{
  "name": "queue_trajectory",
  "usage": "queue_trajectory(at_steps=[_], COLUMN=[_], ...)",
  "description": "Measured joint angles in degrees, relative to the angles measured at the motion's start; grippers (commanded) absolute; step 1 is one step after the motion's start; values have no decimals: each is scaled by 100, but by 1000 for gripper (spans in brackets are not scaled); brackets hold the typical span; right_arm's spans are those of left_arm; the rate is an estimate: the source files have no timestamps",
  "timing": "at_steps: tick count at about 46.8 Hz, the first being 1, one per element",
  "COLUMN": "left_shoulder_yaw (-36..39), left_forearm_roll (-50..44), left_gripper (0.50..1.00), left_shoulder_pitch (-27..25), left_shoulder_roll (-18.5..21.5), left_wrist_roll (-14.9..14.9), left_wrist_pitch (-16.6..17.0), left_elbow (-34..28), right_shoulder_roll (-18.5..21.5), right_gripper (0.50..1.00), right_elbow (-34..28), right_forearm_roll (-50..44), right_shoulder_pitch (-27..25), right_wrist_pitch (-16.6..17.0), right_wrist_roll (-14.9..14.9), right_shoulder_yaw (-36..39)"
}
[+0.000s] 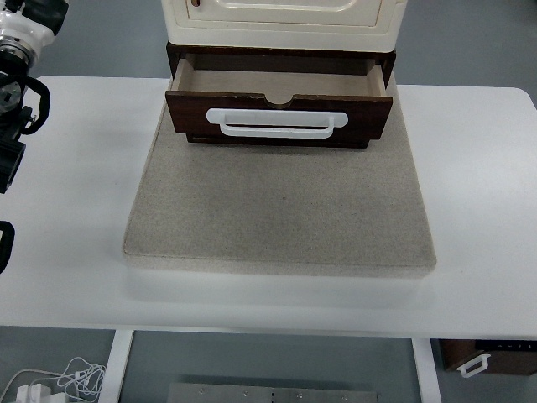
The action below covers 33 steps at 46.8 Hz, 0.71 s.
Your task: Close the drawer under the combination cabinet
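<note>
The cream combination cabinet (281, 21) stands at the back of a beige mat (281, 206). Beneath it, the dark brown drawer (279, 109) is pulled out toward me, and its inside looks empty. A white bar handle (277, 122) runs across the drawer front. My left arm (13, 92) sits at the far left edge, well apart from the drawer. Only the white wrist and the base of my left hand (29, 18) show in the top left corner; the rest is cut off by the frame.
The mat lies on a white table (478, 168), with bare tabletop on both sides of it. Below the table's near edge, white cables (50, 382) lie at the bottom left and a dark box with a white handle (482, 357) at the bottom right.
</note>
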Motion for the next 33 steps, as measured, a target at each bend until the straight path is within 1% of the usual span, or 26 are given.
queue_trajectory(at_steps=[5,13,20,28,33], left_shoulder_yaw=[6,9,49,577,851], left_forearm_roll=[0,17,43,46,98], left_gripper=[1000,1000,1000,1000,1000], left_shoulder_pitch=[-125,-179,-388,-755,-884], left_shoulder_roll=[192,605,930,1437,1661], left_wrist_roll=[-16,-9,-6,-5,-5], left_wrist_pitch=[-52,-14,7,8,8], left_elbow=[-87,-871,-1466,-2240,-2717], right_shoulder_roll=[0,0,0,0,0], right_gripper=[952,952,952,952,952], right_elbow=[0,0,0,0,0], right_forearm_roll=[0,0,0,0,0], right_shoulder_pitch=[-1,4,1,3,-1], right_wrist_pitch=[0,0,0,0,0], right_wrist_roll=[0,-1,-2,0,1], right_shoulder_yaw=[0,0,0,0,0])
